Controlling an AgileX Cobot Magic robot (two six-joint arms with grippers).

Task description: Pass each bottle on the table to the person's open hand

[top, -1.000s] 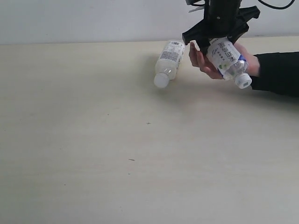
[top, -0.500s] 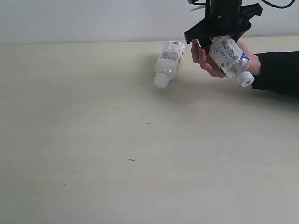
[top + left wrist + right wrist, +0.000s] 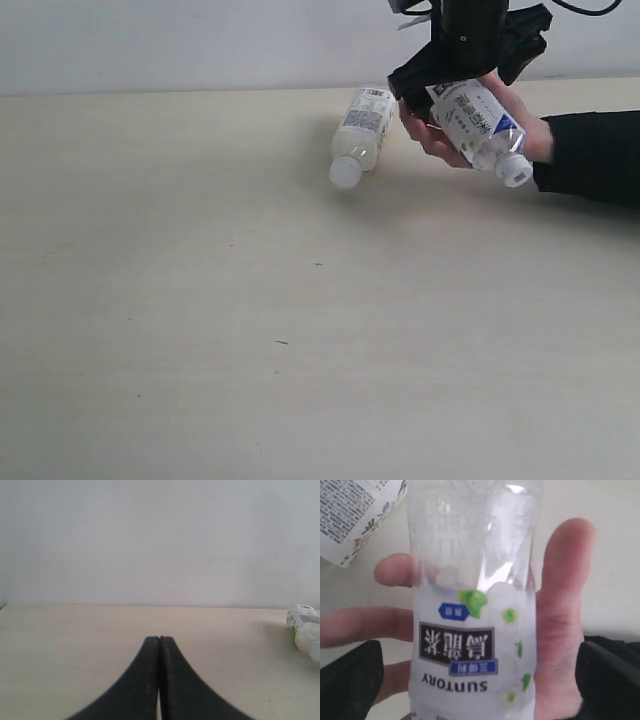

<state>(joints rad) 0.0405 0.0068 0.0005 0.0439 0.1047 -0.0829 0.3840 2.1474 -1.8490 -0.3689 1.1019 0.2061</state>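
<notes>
Exterior view: over the far right corner of the table [image 3: 250,300], the right gripper [image 3: 465,62] hangs above a person's hand [image 3: 425,135], which is turned palm up to receive. A white-capped bottle [image 3: 478,128] lies slanted across that palm, cap toward the near edge. A second bottle [image 3: 361,135] lies on its side just beside the hand, near the far edge, apparently next to be handed over. Left wrist view: the left gripper [image 3: 159,680] has its jaws pressed together with nothing between them, idle above the table, and the second bottle is just in sight. Right wrist view: the black jaws stand wide on either side, clear of the label, so the hand alone appears to carry the white-capped bottle. Its clear wall shows no sure liquid level, so whether it holds anything cannot be told.
</notes>
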